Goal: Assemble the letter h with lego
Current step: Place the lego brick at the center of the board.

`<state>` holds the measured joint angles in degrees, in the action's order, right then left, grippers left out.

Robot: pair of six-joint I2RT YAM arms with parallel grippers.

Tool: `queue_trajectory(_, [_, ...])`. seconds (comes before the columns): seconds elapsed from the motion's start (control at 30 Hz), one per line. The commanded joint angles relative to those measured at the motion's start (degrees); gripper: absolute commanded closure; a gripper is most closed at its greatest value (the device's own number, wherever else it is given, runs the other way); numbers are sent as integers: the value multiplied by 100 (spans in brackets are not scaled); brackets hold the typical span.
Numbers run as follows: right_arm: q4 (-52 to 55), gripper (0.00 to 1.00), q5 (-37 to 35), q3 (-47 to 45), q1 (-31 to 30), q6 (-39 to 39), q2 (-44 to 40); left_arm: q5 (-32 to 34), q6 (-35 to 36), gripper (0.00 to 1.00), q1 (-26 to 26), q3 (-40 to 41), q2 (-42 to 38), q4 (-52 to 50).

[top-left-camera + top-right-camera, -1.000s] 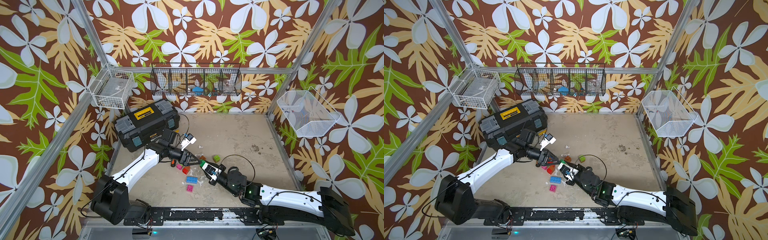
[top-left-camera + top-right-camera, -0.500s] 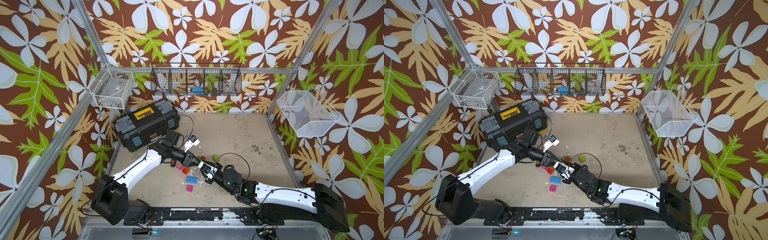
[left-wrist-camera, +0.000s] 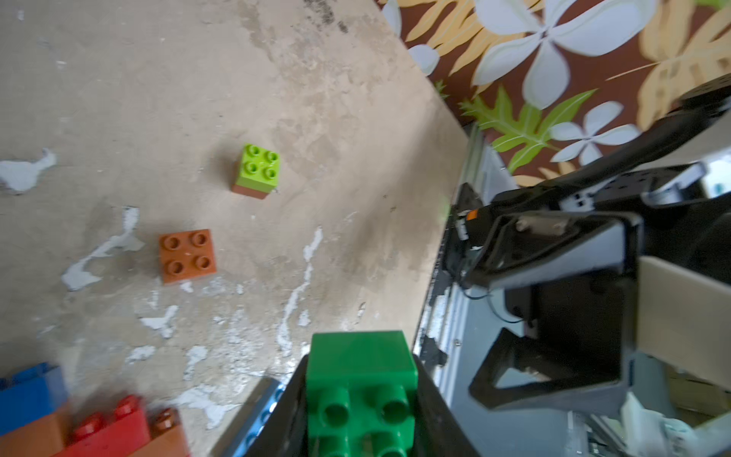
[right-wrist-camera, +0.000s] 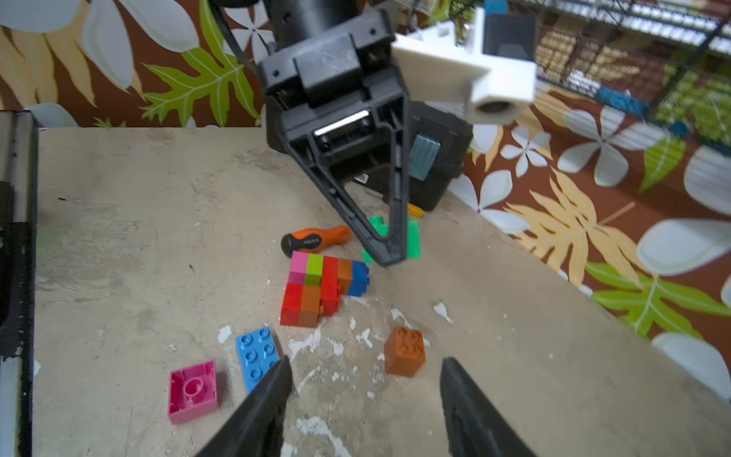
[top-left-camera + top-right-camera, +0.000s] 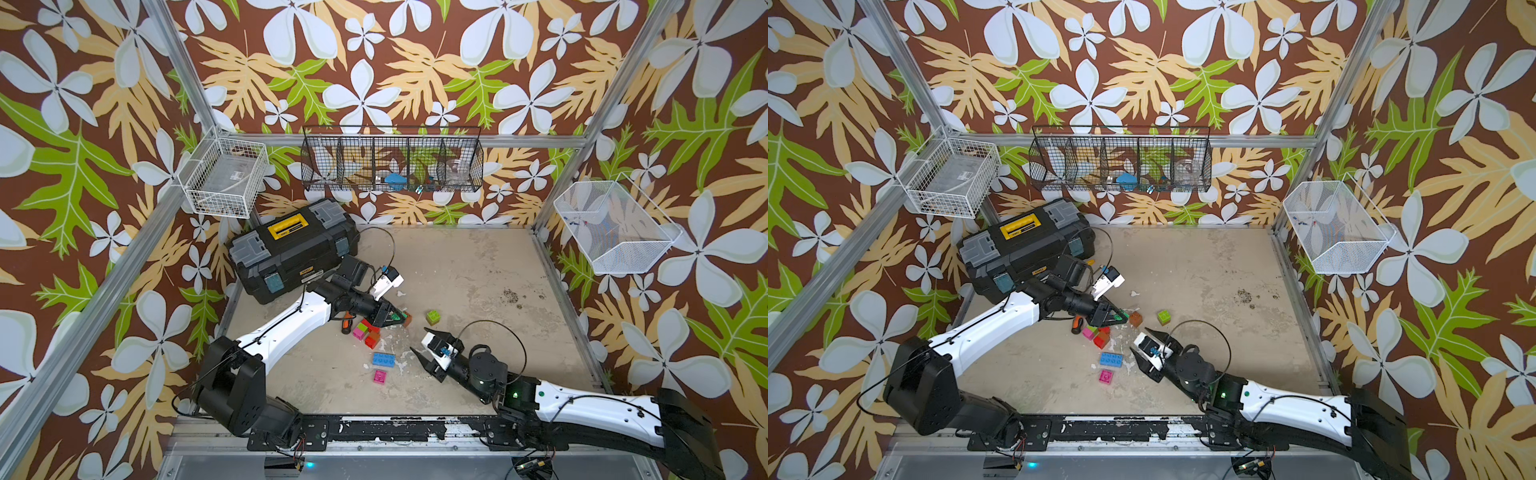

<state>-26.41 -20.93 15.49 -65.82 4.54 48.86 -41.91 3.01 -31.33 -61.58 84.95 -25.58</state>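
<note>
Assembly is partway: a joined brick cluster (image 4: pixel 320 289) lies ready, left gripper (image 4: pixel 389 255) clamps a green brick (image 3: pixel 362 380), right gripper (image 4: pixel 364 364) is apart and empty, loose blue brick (image 4: pixel 257 356) waits.

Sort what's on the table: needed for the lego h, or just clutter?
Job: green brick in the left end effector; joined brick cluster; loose orange brick; lime brick; long blue brick; pink brick.
Clutter: orange-handled screwdriver; black toolbox; wall baskets.
</note>
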Motion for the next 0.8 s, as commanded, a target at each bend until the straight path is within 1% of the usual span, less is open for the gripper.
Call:
queue_trajectory(0.0, [616,31,-1225,-151,150,-1546,-438,1363,790,76,-480,304,20,531])
queue_trajectory(0.03, [1079,30,-1427,-119,379,-2119,-578,1727,1018,76,-702,527,-7,778])
queue_trajectory(0.07, [1521,29,-1375,-80,699,-2608,-706,2030,1167,76,-881,723,-50,1000])
queue_trajectory(0.1, [1870,29,-1015,-55,1160,-3048,-826,2261,1321,76,-1052,919,-78,1223])
queue_trajectory(0.2, [2244,32,599,-85,2578,-3822,-942,2589,1540,76,-1400,1224,-21,1599])
queue_trajectory(0.23, [2345,33,924,-74,2949,-4102,-887,2730,1566,76,-1516,1230,71,1634])
queue_trajectory(0.33, [2496,34,1852,48,3748,-4361,-466,3221,1728,74,-1872,1149,383,1609])
queue_trajectory(0.4, [2593,33,2223,225,4016,-4379,-51,3576,1863,73,-2114,1120,610,1637])
queue_trajectory(0.43, [2638,32,2292,337,4070,-4357,157,3699,1868,72,-2209,1092,734,1636])
queue_trajectory(0.5, [2709,31,2313,484,4077,-4294,485,3739,1711,67,-2286,1000,959,1591])
queue_trajectory(0.57, [2721,30,2375,549,4077,-4271,712,3739,1606,65,-2290,914,1095,1578])
queue_trajectory(0.67, [2721,30,2509,546,4077,-4202,840,4151,1583,58,-2302,879,1197,1723])
queue_trajectory(0.73, [2754,29,2532,517,4077,-4206,804,4322,1623,50,-2306,807,1211,1668])
queue_trajectory(0.77, [2800,29,2553,523,4077,-4187,764,4322,1643,48,-2292,769,1177,1587])
